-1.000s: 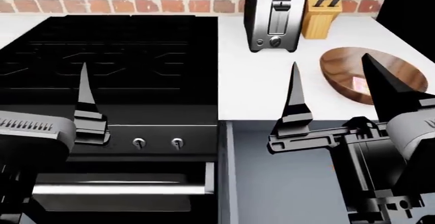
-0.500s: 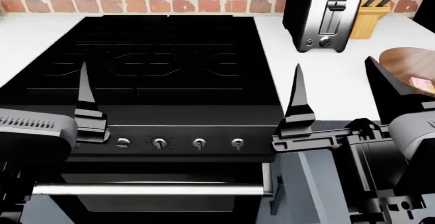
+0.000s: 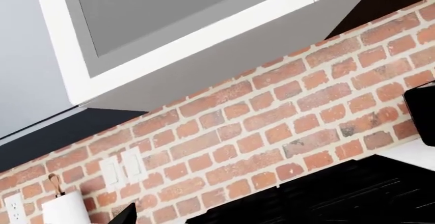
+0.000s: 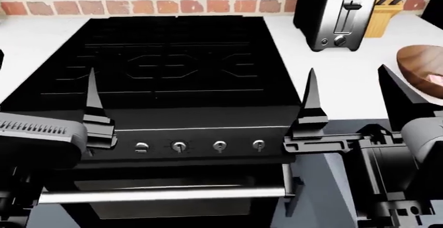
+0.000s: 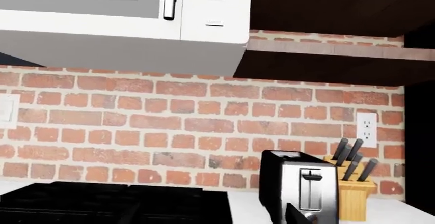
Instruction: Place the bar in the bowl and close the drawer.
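Note:
The wooden bowl [image 4: 418,67] sits on the white counter at the far right edge of the head view, partly cut off. The pink bar [image 4: 435,77] lies inside it. The grey-blue drawer [image 4: 320,186] stands open below the counter, mostly hidden by my right arm. My right gripper [image 4: 354,103] is open and empty, held above the drawer with its fingers pointing up, left of the bowl. My left gripper [image 4: 45,101] is open and empty over the stove's front left. Both wrist views face the brick wall; two fingertips show in the right wrist view.
A black stove [image 4: 166,62] with knobs and an oven handle [image 4: 159,194] fills the middle. A toaster [image 4: 335,18] and knife block [image 4: 384,10] stand at the back right, and both show in the right wrist view: toaster [image 5: 302,188], knife block [image 5: 353,196]. A paper towel roll [image 3: 64,211] stands by the wall.
The head view has swung left: stove, toaster and bowl have slid right in the picture, and the bowl now sits at the right edge. Both grippers keep the same open pose.

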Robot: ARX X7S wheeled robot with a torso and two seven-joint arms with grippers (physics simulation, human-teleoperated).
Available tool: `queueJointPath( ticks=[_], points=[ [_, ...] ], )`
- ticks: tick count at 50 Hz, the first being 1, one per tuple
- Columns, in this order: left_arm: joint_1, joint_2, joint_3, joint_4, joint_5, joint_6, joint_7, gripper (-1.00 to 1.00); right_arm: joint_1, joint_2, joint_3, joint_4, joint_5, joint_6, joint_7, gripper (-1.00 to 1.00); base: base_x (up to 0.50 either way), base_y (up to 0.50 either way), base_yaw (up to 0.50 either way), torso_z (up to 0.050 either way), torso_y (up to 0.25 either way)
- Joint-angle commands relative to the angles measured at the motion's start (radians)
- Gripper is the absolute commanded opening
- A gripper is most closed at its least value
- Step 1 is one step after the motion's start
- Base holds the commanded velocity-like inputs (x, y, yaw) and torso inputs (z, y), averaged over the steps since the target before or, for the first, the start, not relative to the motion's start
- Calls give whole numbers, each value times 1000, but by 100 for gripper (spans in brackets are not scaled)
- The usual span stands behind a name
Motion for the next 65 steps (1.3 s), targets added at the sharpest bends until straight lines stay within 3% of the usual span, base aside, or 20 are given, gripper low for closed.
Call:
queueJointPath(
  ticks=[1, 52, 65],
  points=[
    [7, 7, 30, -9, 21, 21, 4, 100, -23, -9, 1, 13, -2, -12, 13, 100, 0, 0, -500, 0, 0],
    [-57, 76, 175, -56, 102, 44, 34, 100, -113, -30, -5, 45, -96, -20, 37, 100, 0, 0, -500, 0, 0],
    [-148, 180, 290, -156, 189, 68, 81, 100, -102, -37, 7, 46, -102, 25, 62, 100, 0, 0, -500, 0, 0]
  ],
)
